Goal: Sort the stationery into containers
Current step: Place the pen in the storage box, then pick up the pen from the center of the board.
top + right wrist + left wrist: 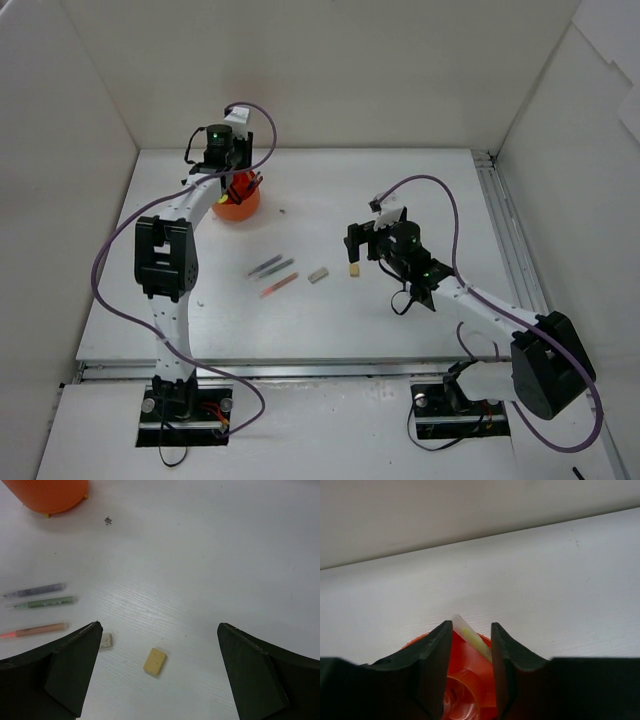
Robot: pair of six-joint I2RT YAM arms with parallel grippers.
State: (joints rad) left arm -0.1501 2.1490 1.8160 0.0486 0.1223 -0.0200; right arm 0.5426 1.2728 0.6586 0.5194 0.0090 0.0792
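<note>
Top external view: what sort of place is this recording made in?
Probably a lab test cell: plain white walls box in a white table, with the left arm and right arm mounted at its near edge.

**Colours and patterns recorded**

The organizer is listed as orange with a finely ribbed wall. Three pens are entered: the grey-violet pen, the green pen and the pale red pen. The yellow-beige eraser and the off-white eraser are noted. The table is recorded as white, faintly wood-grained.
</note>
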